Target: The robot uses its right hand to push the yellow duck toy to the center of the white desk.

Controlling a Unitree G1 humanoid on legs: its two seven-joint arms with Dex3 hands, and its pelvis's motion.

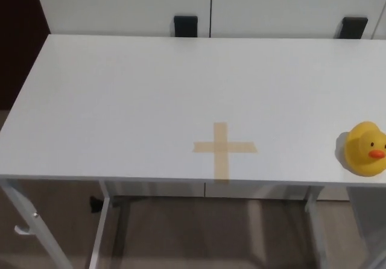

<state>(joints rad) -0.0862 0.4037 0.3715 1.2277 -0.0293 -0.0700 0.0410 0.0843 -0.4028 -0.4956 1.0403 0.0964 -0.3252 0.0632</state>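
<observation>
White metal legs (pixel 99 233) of the table stand closest to the viewer, running down to a brownish floor (pixel 199 239) beneath the front edge. Above them spreads the white, flat-topped rectangular table (pixel 132 94), its surface smooth and bare over most of its width.

Near the front edge, a little right of the middle, a cross of pale tan tape (pixel 223 148) is stuck flat to the top; its long strip runs toward the front edge and reaches it, and a shorter strip crosses it.

Well off to the right of that cross, close to the front edge and right at the picture's border, sits the small yellow rubber duck toy (pixel 365 149). It stands upright on the table, its orange beak pointing mostly forward and slightly to the right, a dark eye showing above the beak. Part of its body is cut off by the frame. It is clearly apart from the tape cross, with bare white surface between them.

Behind the table rise pale cabinet panels (pixel 120 3), and two black blocks (pixel 186 26) show just above the far edge, one near the middle and one at the far right.

Neither robot hand appears, so their openness and what they hold cannot be told.
</observation>
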